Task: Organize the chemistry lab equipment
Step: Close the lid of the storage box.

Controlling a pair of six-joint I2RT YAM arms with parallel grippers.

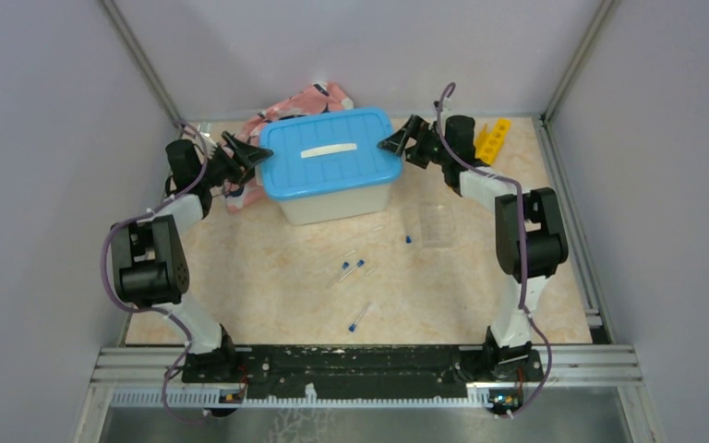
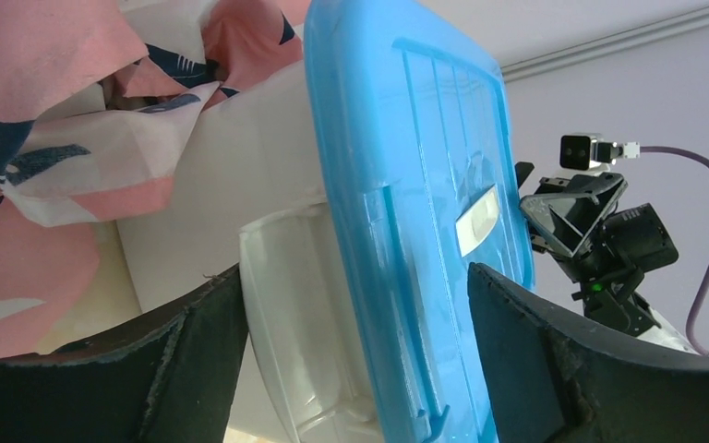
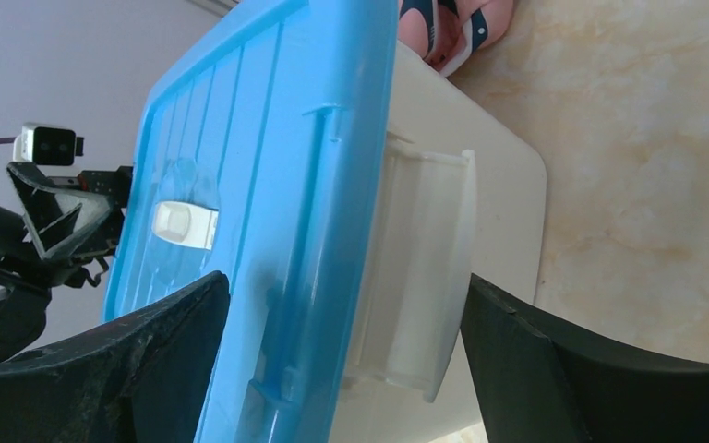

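Observation:
Several thin clear tubes with blue caps [image 1: 358, 318] lie loose on the table in front of the bin, one of them further right [image 1: 407, 238]. The yellow holed rack [image 1: 491, 140] lies at the back right, behind my right arm. The tongs and the whitish ball are out of view. My left gripper [image 1: 257, 157] is open, its jaws straddling the left end of the white bin's blue lid [image 2: 406, 166] and handle. My right gripper [image 1: 390, 143] is open, its jaws straddling the bin's right end [image 3: 268, 138]. In the wrist views each gripper [image 2: 355, 314] [image 3: 346, 314] holds nothing.
The white bin with blue lid [image 1: 332, 161] stands at the back centre, lid on. The pink whale-patterned cloth [image 1: 305, 100] lies behind and left of it, and shows in the left wrist view [image 2: 55, 138]. A clear container [image 1: 437, 224] stands right of the bin. Walls enclose three sides.

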